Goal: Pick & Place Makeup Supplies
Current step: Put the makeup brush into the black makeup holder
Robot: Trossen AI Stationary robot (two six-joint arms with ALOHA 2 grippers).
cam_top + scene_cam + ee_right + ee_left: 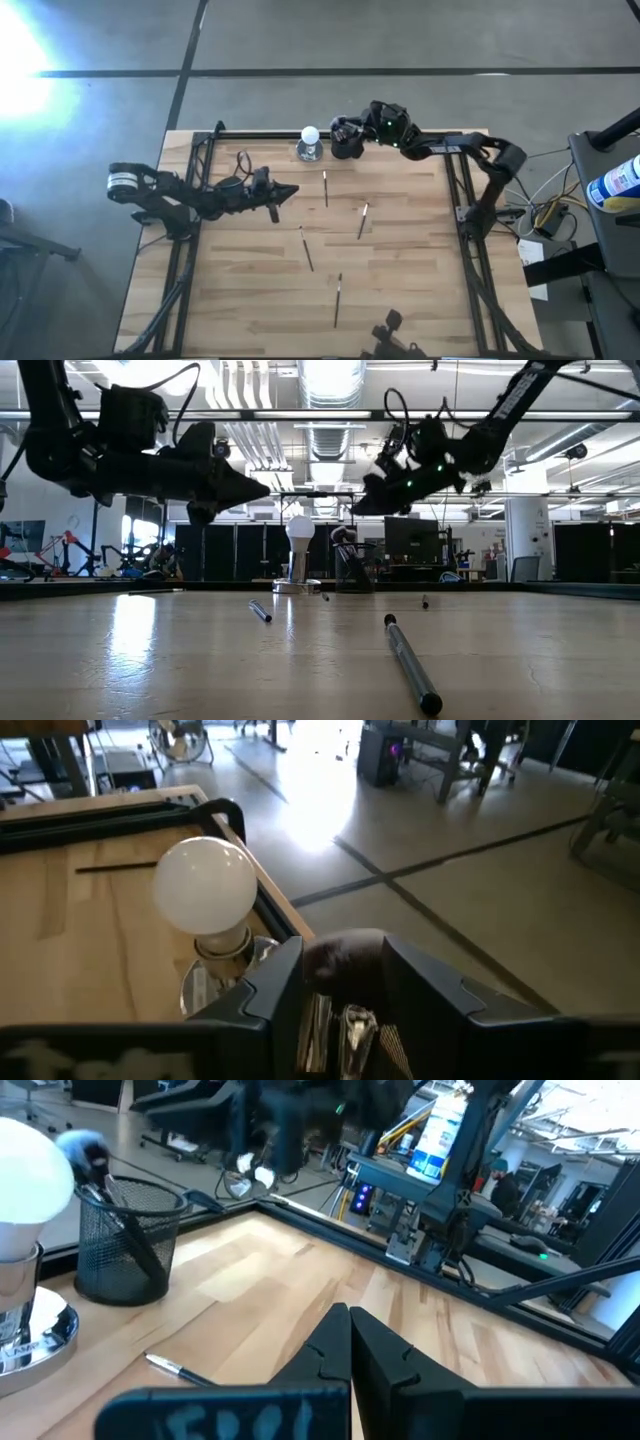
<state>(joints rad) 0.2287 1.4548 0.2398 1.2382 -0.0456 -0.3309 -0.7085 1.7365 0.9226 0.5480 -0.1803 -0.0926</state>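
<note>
High view: thin, light, stiff dark-handled makeup brushes (325,188) lying flat on the wood tabletop (400,290) are best pinched mid-handle; the right gripper (345,133) is spread over the black mesh cup (347,146), while the left gripper (283,194) is pressed together.

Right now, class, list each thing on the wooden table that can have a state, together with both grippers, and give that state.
Black mesh cup: upright, holding brushes.
White ball lamp on a shiny metal base: upright, beside the cup.
Four thin makeup brushes: lying flat, apart.
Left gripper: shut, empty, above the table.
Right gripper: open, over the cup.
</note>
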